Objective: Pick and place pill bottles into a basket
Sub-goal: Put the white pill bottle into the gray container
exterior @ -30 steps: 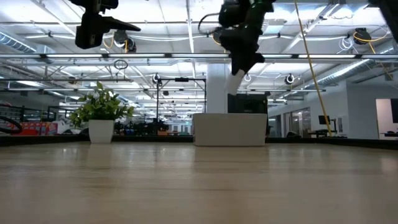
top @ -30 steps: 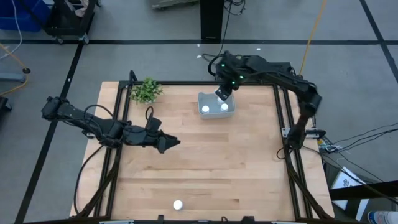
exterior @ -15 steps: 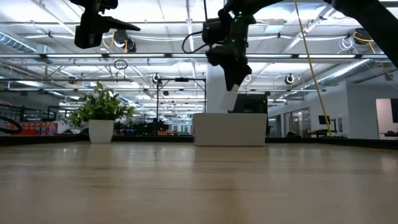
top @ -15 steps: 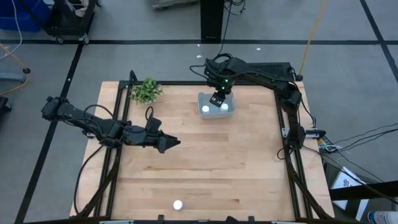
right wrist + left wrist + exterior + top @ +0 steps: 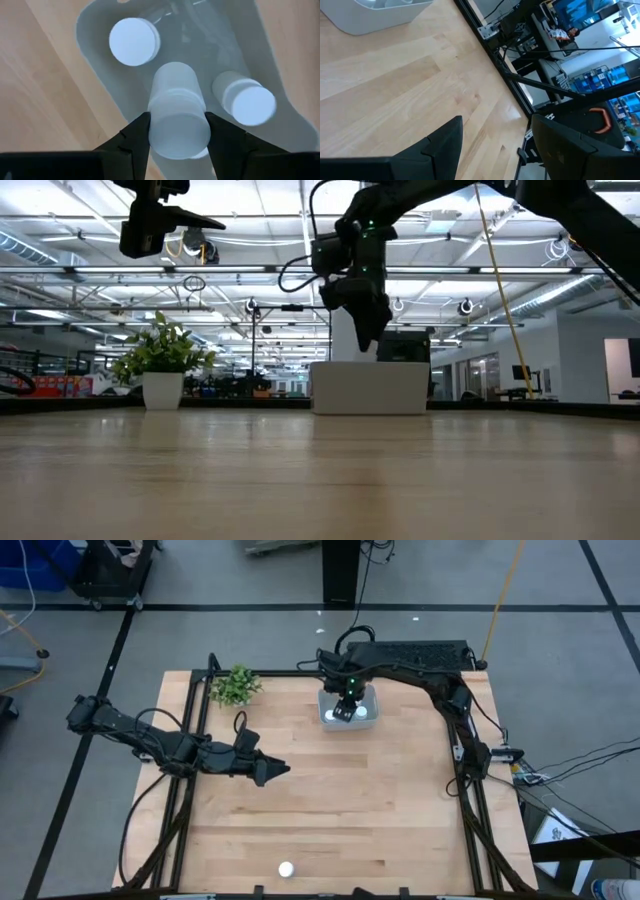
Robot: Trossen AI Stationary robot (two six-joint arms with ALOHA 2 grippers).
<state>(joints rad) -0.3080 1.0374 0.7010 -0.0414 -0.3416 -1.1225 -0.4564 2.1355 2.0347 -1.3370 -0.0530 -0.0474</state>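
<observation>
My right gripper [image 5: 344,708] hangs over the pale grey-blue basket [image 5: 370,716] at the table's far middle, shut on a white pill bottle [image 5: 176,115]. Two more white bottles stand upright in the basket, one [image 5: 134,41] on each side [image 5: 247,102] of the held one, and a third is partly hidden beneath it. Another bottle [image 5: 286,868] stands alone on the table near the front edge. My left gripper [image 5: 281,770] is open and empty over the table's left middle, its fingers wide apart in the left wrist view [image 5: 495,137]. In the low view my right gripper [image 5: 360,332] is above the basket [image 5: 370,388]. My right gripper pinches the bottle's wider near end [image 5: 179,131] between its two fingers, one on each side. The fingers come from above, pointing down into the basket. The bottle hangs below the fingers, its free end [image 5: 175,80] toward the basket floor; whether it touches the floor cannot be told.
A small green plant in a white pot [image 5: 235,686] stands at the far left corner, also in the low view [image 5: 160,370]. Black frame rails [image 5: 455,755] run along the table's sides. Bare wood lies between the basket and the front edge.
My right gripper has gone down and toward the table's left and near side with the bottle, from beside the basket's far edge to over its middle. My left arm has kept still.
</observation>
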